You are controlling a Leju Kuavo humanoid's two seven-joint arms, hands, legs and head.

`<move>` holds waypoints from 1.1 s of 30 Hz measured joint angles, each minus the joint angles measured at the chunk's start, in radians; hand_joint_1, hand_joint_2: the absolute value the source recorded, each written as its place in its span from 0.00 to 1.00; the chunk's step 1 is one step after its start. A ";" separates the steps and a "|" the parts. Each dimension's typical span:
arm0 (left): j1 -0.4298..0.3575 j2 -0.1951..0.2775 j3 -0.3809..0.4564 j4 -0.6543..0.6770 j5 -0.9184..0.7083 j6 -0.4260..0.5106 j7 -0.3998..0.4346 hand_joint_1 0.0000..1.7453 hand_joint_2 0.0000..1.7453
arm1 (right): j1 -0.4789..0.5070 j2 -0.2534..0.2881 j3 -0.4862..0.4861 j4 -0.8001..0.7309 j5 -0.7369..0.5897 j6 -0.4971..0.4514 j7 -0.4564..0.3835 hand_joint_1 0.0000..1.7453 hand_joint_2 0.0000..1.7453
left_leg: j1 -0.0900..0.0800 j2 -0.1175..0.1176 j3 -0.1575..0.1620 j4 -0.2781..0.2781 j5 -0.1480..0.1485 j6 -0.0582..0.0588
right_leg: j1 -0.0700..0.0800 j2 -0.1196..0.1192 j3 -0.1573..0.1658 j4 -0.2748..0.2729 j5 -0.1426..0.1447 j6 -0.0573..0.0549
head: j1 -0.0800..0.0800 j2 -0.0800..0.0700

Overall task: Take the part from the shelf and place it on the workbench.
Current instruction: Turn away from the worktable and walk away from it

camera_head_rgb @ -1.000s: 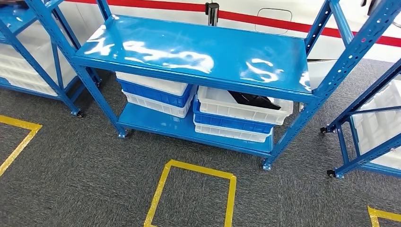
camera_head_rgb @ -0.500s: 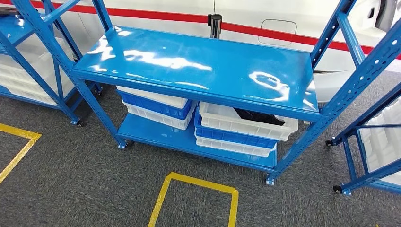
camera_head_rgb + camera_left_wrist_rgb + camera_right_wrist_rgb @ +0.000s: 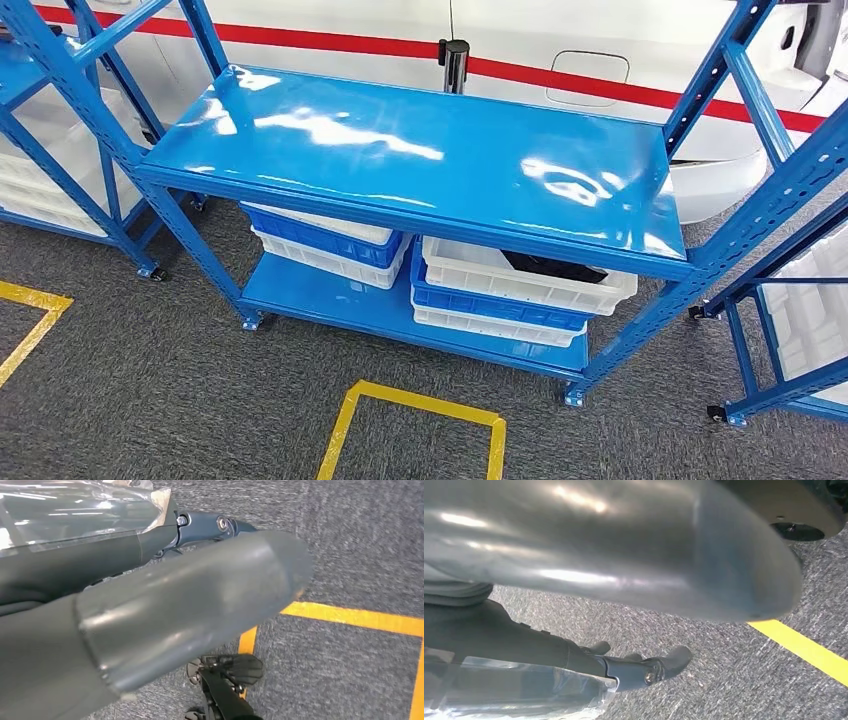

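**Shelf faced, part in a bottom-tier bin, both hands hanging**

A blue shelf is seen in the head view, its glossy top tier bare. On the bottom tier two stacks of bins are set side by side. In the left stack a white bin is seen on top, a blue one under it, a white one at the base; the contents are hidden by the top tier. In the right stack a white top bin is set on a blue bin, with another white bin below. A dark part is seen lying in the white top bin, toward its back right, partly covered by the tier above; its shape cannot be made out.

More blue racks with white bins are seen at the left and right edges. Yellow tape is marked on grey carpet in front of the shelf.

The left hand is seen over carpet and yellow tape in its wrist view, holding nothing; whether its fingers are spread or curled cannot be told. The right hand is seen the same way over carpet, nothing in it, dark fingertips extended; the finger spacing cannot be told.
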 joint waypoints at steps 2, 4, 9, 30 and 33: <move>-0.001 -0.001 0.000 0.000 0.000 0.002 0.000 0.00 0.00 | 0.001 -0.001 0.000 0.000 0.000 0.000 0.000 0.00 0.00 | -0.004 -0.002 0.004 -0.003 0.009 -0.003 | 0.006 -0.002 0.003 -0.003 -0.003 -0.012 | 0.002 0.000; -0.003 -0.001 0.000 0.000 0.000 0.004 0.000 0.00 0.00 | 0.001 -0.001 0.000 0.000 0.000 0.000 -0.001 0.00 0.00 | -0.011 -0.005 0.008 -0.003 0.007 0.002 | 0.006 -0.002 0.007 -0.008 -0.001 -0.009 | 0.001 0.000; -0.003 -0.001 0.000 0.000 -0.002 0.005 0.003 0.00 0.00 | 0.001 -0.001 0.000 0.000 -0.001 0.000 -0.001 0.00 0.00 | -0.018 -0.006 0.011 -0.002 -0.001 0.020 | -0.005 -0.002 0.015 -0.028 0.003 0.023 | 0.001 0.000; -0.005 -0.006 0.000 -0.001 -0.003 0.013 0.014 0.00 0.00 | 0.000 -0.005 0.000 0.000 0.000 0.003 -0.002 0.00 0.00 | -0.036 0.089 0.056 -0.022 -0.024 0.037 | 0.007 -0.049 -0.022 -0.014 0.029 0.008 | 0.004 0.000; -0.006 -0.006 0.000 -0.001 -0.003 0.015 0.015 0.00 0.00 | 0.001 -0.005 0.000 0.000 0.000 0.006 -0.002 0.00 0.00 | -0.025 0.047 0.032 0.055 -0.079 0.015 | -0.012 -0.017 -0.009 -0.025 0.040 -0.011 | 0.001 0.000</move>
